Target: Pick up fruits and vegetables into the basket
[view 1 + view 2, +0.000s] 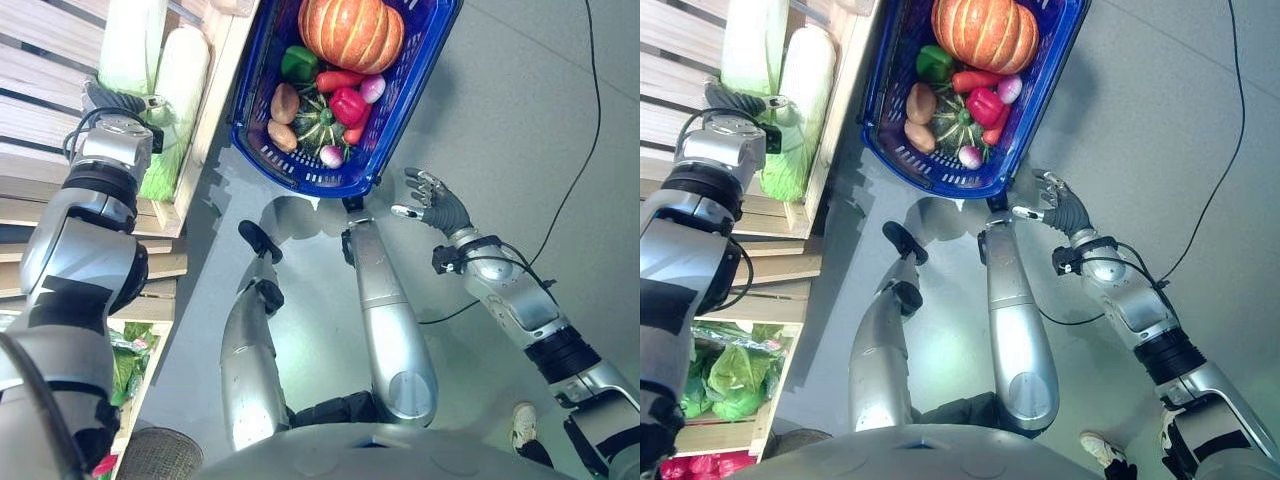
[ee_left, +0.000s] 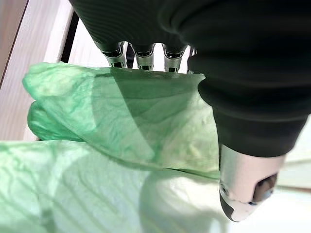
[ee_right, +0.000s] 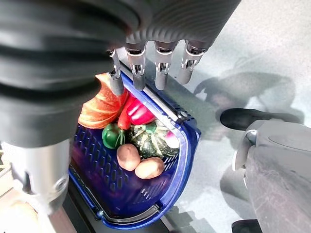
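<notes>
My left hand (image 2: 146,48) lies open on the cabbage (image 2: 121,126), its length running across my fingers; my right hand (image 1: 428,196) hangs open by the basket (image 1: 300,170).

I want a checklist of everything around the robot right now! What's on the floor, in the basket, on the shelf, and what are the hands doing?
Surface: grey floor, with the blue basket standing on it beside the wooden shelf.
Job's things: in the basket lie an orange pumpkin, a green pepper, a red pepper, a small green squash and two potatoes. Pale green cabbages lie on the shelf.
Clutter: bagged leafy greens on a lower shelf.
Hands: left hand is over a cabbage, fingertips hidden behind the leaves. Right hand is open beside the basket, holding nothing.
Cables: a thin black cable on the floor.
Surroundings: a person's shoe on the floor.
</notes>
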